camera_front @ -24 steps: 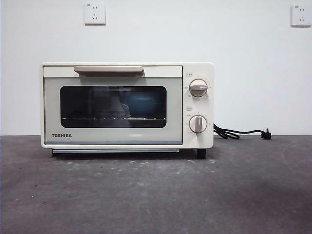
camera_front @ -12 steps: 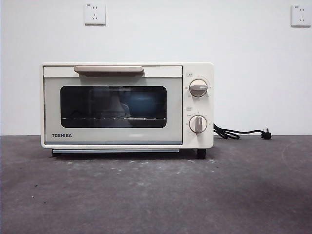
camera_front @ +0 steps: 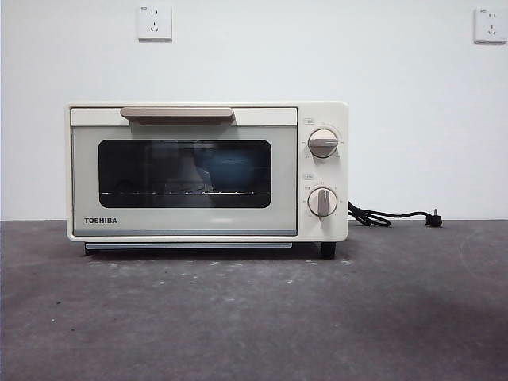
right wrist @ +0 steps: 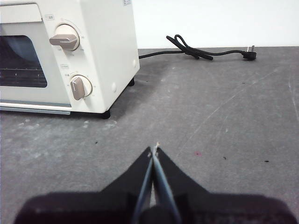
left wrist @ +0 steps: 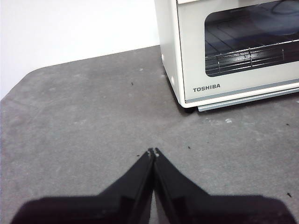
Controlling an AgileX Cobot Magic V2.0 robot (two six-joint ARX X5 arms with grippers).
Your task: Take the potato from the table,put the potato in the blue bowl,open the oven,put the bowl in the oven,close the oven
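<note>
Behind the dark glass of the oven [camera_front: 206,171], a blue shape shows on the wire rack; that looks like the bowl [camera_front: 230,169]. It sits toward the knob side of the window. The potato cannot be seen through the glass, so it is probably down inside the bowl, but that is only a guess. No potato lies on the surface [camera_front: 254,317].

The oven door is shut flat, with its handle [camera_front: 177,114] up at the top edge. So the job looks just about done, with nothing left to carry or push.

The left tool [left wrist: 153,152] hangs low over the bare surface with its two jaws pressed together and nothing between them. The oven's corner with the brand name is ahead of it and off to one side, well apart from its tips. The right tool [right wrist: 153,150] is pinched closed too and holds nothing. The two knobs [right wrist: 64,40] are ahead of it and off to the other side, and the black cord [right wrist: 196,52] lies far ahead by the wall.

Both tools sit back from the oven, most likely because they are finished and keeping out of the way. Neither one shows in the front view. Closed, empty jaws fit a resting pose, since there is nothing more to grab.
</note>
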